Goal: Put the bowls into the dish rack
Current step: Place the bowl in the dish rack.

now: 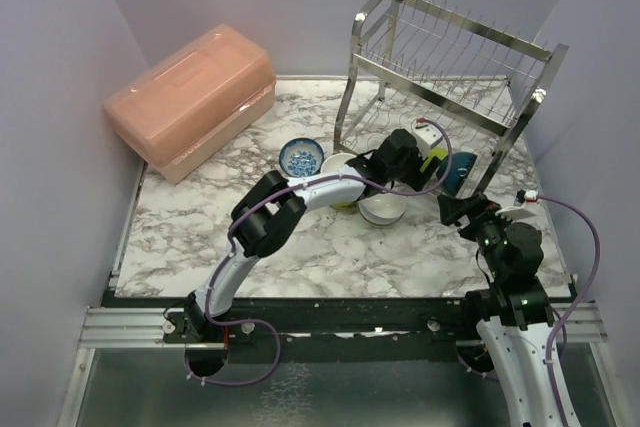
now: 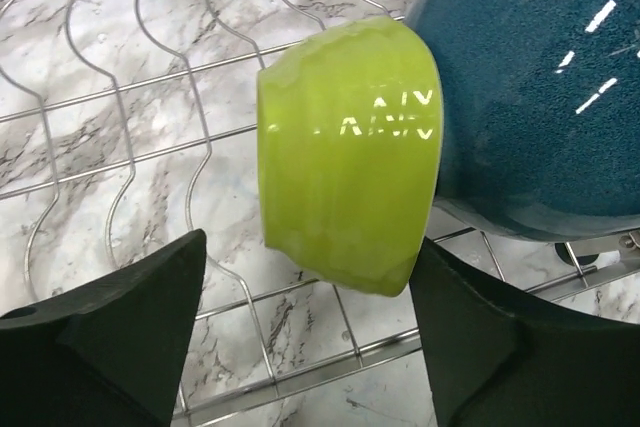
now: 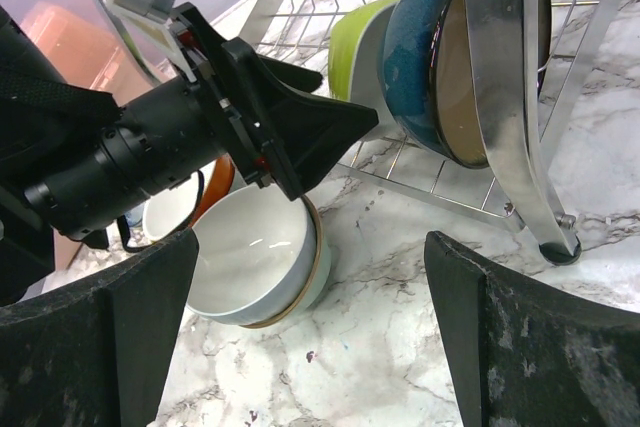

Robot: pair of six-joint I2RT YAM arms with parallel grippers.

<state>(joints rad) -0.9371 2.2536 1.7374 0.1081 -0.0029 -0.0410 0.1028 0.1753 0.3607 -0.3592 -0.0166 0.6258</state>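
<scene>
The dish rack (image 1: 450,57) stands at the back right. On its lower wire shelf (image 2: 120,147) a lime bowl (image 2: 345,162) lies on its side and leans against a teal bowl (image 2: 535,87). My left gripper (image 2: 310,247) is open around the lime bowl's lower edge. The left finger is well clear of the bowl and the right finger is right at its rim. On the table in front of the rack sits a white bowl (image 3: 255,257). My right gripper (image 3: 312,247) hovers open to the right of it, holding nothing. A blue-and-white bowl (image 1: 300,157) and a white-and-yellow one (image 1: 340,169) rest further left.
A pink lidded box (image 1: 190,97) stands at the back left. The rack's chrome post (image 3: 500,97) and foot are close to my right gripper. The left arm (image 1: 300,197) stretches across the marble table (image 1: 200,237). A bowl with an orange outside (image 3: 180,202) sits behind the white one.
</scene>
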